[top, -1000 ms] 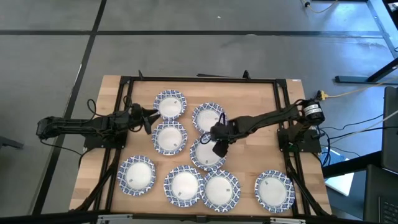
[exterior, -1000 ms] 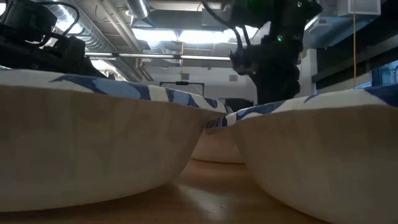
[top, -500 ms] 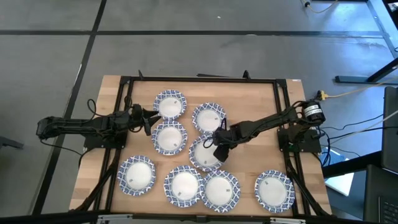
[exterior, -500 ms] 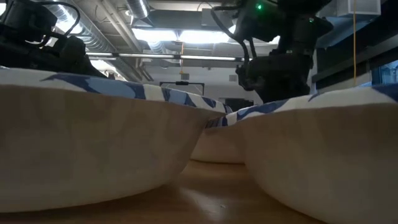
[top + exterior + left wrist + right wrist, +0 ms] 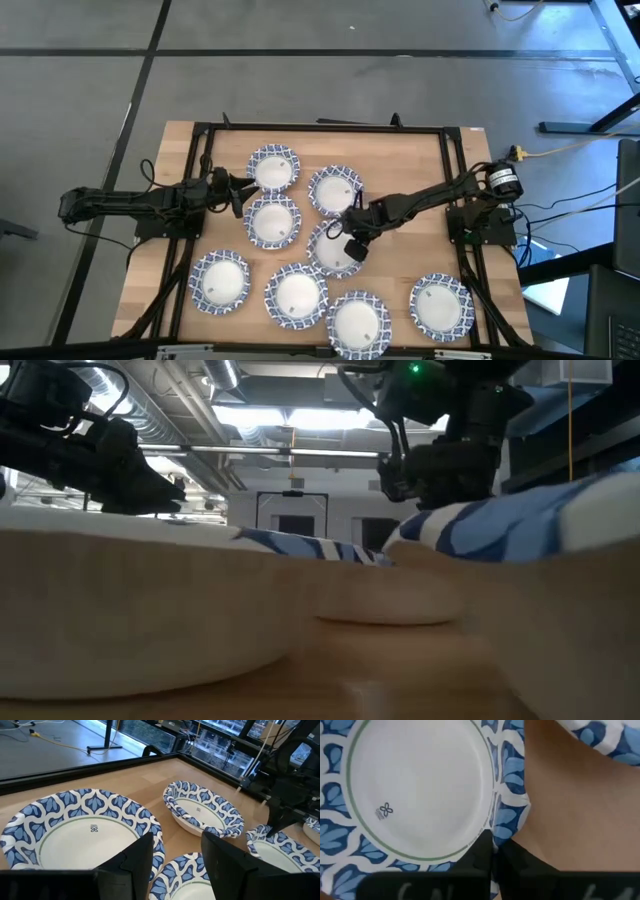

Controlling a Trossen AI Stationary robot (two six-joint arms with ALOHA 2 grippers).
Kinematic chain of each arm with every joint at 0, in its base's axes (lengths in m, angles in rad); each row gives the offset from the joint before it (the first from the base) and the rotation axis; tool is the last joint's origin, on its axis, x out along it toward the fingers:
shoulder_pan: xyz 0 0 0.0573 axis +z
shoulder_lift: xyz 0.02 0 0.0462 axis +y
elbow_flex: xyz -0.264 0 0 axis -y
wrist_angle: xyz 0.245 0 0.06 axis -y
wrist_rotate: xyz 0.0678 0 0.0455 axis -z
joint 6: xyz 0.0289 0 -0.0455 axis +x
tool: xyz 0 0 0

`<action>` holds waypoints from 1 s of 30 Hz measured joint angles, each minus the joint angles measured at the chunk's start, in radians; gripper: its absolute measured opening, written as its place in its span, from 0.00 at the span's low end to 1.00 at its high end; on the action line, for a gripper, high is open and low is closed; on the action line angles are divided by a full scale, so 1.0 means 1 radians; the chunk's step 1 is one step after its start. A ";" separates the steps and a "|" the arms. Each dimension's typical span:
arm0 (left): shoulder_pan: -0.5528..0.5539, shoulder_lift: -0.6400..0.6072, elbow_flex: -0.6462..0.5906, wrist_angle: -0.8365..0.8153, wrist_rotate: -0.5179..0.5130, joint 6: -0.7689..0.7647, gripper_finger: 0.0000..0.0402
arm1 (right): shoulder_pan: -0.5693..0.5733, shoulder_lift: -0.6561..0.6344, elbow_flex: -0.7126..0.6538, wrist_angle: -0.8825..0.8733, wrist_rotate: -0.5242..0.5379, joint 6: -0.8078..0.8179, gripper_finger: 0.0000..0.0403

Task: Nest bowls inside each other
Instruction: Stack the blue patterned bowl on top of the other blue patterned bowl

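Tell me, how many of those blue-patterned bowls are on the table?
8 show from above: two at the back, two in the middle, and four along the front. Another could be nested out of sight.

My workspace is a wooden table (image 5: 400,150) with a black frame (image 5: 330,127) along its edges. Around it lies grey floor (image 5: 300,60) crossed by dark lines. A yellow cable (image 5: 560,150) runs off past the table's right corner, beside a tangle of black cables (image 5: 560,215). Across the room, ceiling ducts (image 5: 190,400), bright ceiling lights (image 5: 300,417) and a dark doorway (image 5: 290,510) are visible.
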 joint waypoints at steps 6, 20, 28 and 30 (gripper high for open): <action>0.000 0.000 0.000 0.000 0.000 0.000 0.40 | -0.001 0.000 0.080 -0.059 0.001 -0.076 0.02; 0.000 0.000 0.000 0.000 0.000 0.000 0.40 | -0.090 0.000 0.372 -0.370 0.195 -0.302 0.01; 0.000 0.000 0.000 0.000 0.000 0.000 0.40 | -0.232 0.000 0.422 -0.385 0.212 -0.423 0.01; 0.000 0.000 0.000 0.000 0.000 0.000 0.40 | -0.268 0.000 0.422 -0.394 0.196 -0.445 0.01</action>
